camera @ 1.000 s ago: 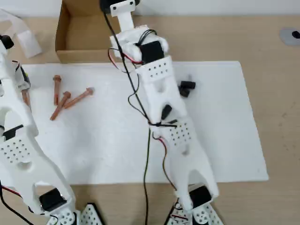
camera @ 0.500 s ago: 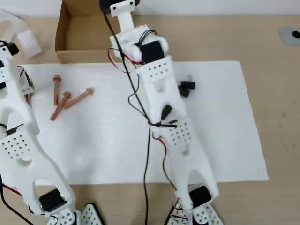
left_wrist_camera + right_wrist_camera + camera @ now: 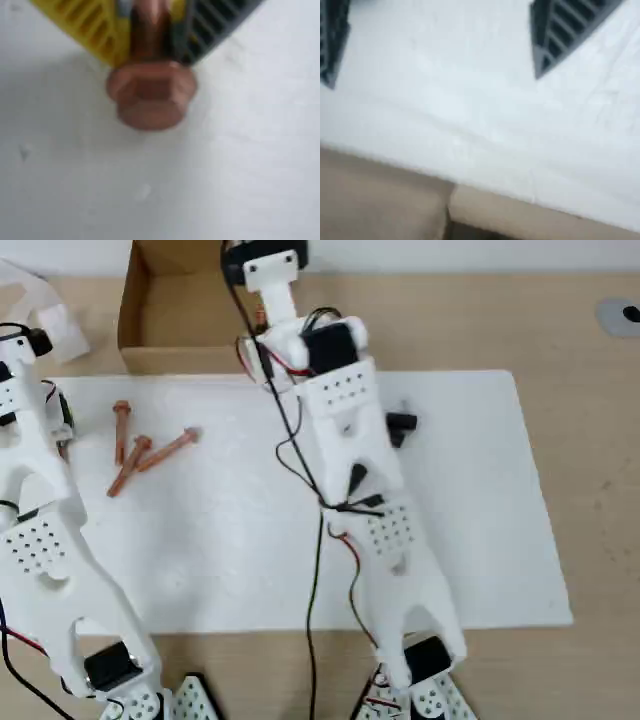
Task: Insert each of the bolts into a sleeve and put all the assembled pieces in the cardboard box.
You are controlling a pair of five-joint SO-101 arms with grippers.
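In the left wrist view my left gripper [image 3: 150, 45] is shut on a copper bolt [image 3: 150, 97], its hex head hanging just above the white mat [image 3: 240, 180]. In the high view this gripper [image 3: 55, 440] sits at the mat's left edge. Three more bolts [image 3: 135, 450] lie loose on the mat beside it. My right gripper [image 3: 440, 55] stands open over the mat's far edge, nothing between its dark fingers [image 3: 560, 35], close to the cardboard box [image 3: 160, 315]. A black sleeve [image 3: 402, 422] peeks out beside the right arm.
The white mat [image 3: 470, 540] covers the middle of the table. The box stands open at the back left, its near wall [image 3: 500, 210] touching the mat's far edge. A white part [image 3: 55, 325] lies at the far left.
The right arm has drawn back a little from the box and now covers part of the sleeves. The left arm has shifted slightly, still holding its bolt.
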